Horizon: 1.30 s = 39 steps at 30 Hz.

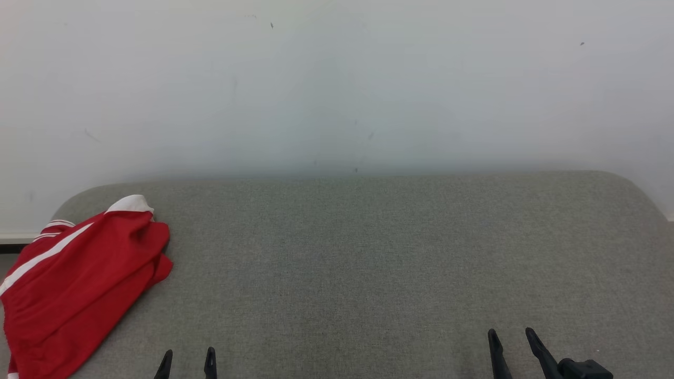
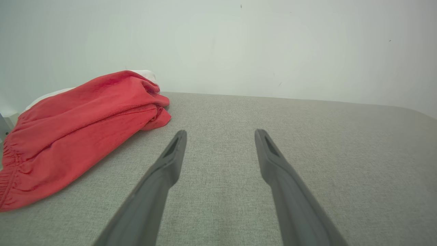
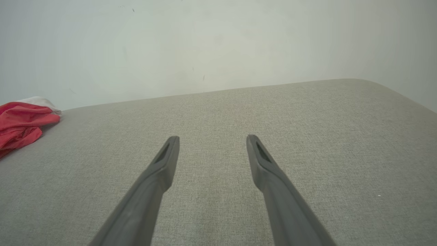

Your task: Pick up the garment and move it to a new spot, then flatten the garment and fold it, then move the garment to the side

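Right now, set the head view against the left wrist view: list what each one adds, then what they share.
Head view adds: the right end effector, open over the grey cushion, and the striped trim at the far edge of the red garment. Left wrist view adds: the garment's gathered elastic edge. Shared: the garment bunched at the cushion's left end, the pale wall, and the left end effector, open and clear of the cloth.

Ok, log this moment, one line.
garment: bunched, left end of cushion | left gripper: open, empty | right gripper: open, empty | pickup not begun
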{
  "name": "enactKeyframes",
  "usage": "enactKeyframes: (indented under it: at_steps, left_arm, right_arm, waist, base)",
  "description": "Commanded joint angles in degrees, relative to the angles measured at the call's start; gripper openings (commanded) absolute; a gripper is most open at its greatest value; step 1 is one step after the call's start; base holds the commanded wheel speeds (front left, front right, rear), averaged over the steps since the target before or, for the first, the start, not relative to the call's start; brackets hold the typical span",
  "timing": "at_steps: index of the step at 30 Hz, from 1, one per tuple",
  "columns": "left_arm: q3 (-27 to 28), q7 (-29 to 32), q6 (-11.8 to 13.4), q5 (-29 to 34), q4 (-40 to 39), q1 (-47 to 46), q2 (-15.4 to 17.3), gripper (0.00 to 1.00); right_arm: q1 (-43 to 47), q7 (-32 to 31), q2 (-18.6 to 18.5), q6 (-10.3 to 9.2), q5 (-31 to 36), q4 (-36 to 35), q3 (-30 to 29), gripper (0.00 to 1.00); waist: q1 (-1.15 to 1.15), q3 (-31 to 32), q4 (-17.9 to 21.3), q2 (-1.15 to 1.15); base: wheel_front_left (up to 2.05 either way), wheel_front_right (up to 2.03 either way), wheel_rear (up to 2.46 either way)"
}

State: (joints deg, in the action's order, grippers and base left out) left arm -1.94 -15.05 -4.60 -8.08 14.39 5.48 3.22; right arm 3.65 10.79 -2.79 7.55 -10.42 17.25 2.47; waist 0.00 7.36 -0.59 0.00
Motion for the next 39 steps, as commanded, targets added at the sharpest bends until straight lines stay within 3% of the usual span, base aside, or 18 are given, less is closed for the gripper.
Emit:
enactKeyframes:
  at_steps: [1, 14, 39]
  left_arm:
    - [0.2, -0.2, -0.24, -0.71, 0.05, 0.03, -0.14, 1.0]
    - [0.29, -0.2, -0.38, -0.89, 0.79, -0.73, -0.34, 1.0]
    - [4.36, -0.2, -0.77, 1.72, -0.55, -0.08, 0.52, 1.0]
  right_arm:
    - [0.48, 0.05, -0.18, -0.12, 0.26, -0.15, -0.09, 1.0]
    - [1.08, 0.29, -0.16, -0.12, 0.98, -0.29, -0.77, 1.0]
    - [0.46, 2.39, -0.14, -0.12, -2.18, 1.88, 2.08, 1.0]
  waist:
    - [0.0, -0.07, -0.01, 0.0]
    - [0.0, -0.19, -1.78, 0.0]
    - [0.0, 0.21, -23.42, 0.0]
  base:
    - [0.0, 0.0, 0.0]
    - [0.0, 0.0, 0.0]
    - [0.0, 0.0, 0.0]
